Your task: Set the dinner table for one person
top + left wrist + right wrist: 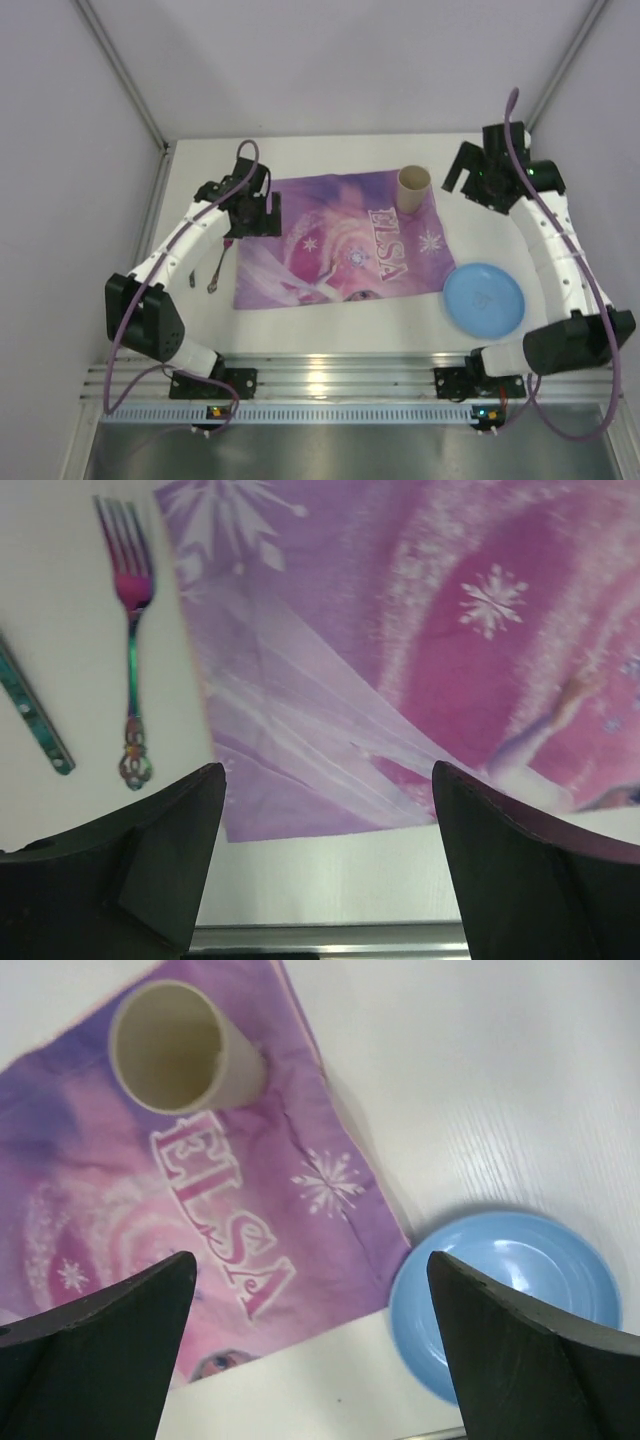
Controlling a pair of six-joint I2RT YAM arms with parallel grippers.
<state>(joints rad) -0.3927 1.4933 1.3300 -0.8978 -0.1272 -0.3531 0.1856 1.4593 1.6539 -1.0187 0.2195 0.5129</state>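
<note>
The white dinner table carries a purple "ELSA" placemat in its middle. A beige cup stands upright on the mat's far right corner. To the right of the mat, a blue plate lies on the bare table. A rainbow-tinted fork and a second iridescent utensil lie left of the mat. My left gripper hovers open over the mat's left edge, holding nothing. Raised just right of the cup, my right gripper is open and empty, with the plate below it.
Grey walls and metal posts close in the table at the back and sides. A ribbed aluminium rail with both arm bases runs along the near edge. The right arm arcs over the table's right side, past the plate.
</note>
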